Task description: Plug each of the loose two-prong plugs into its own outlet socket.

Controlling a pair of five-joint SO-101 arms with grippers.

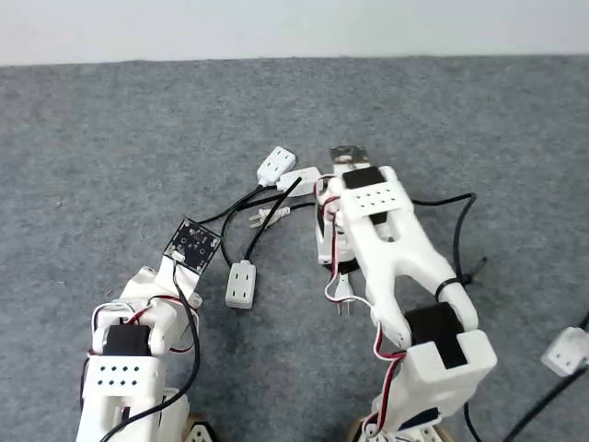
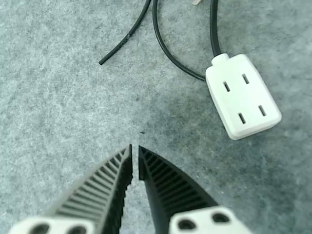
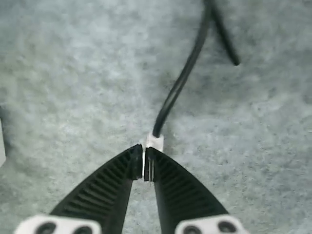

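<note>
Well, plug (image 3: 155, 142) (in right end effector (image 3: 144, 157))

Near socket (image 2: 242, 96): white, black cord, flat on the grey desk (image 2: 58, 107), two slot pairs facing up, unoccupied. Far socket (image 1: 276, 165): white, lying farther back. Loose plug (image 1: 267, 217): white, two prongs, flat between the sockets. Gripped plug (image 3: 155, 142): white, black-corded, pinched in the right pincer (image 3: 144, 152).
</note>
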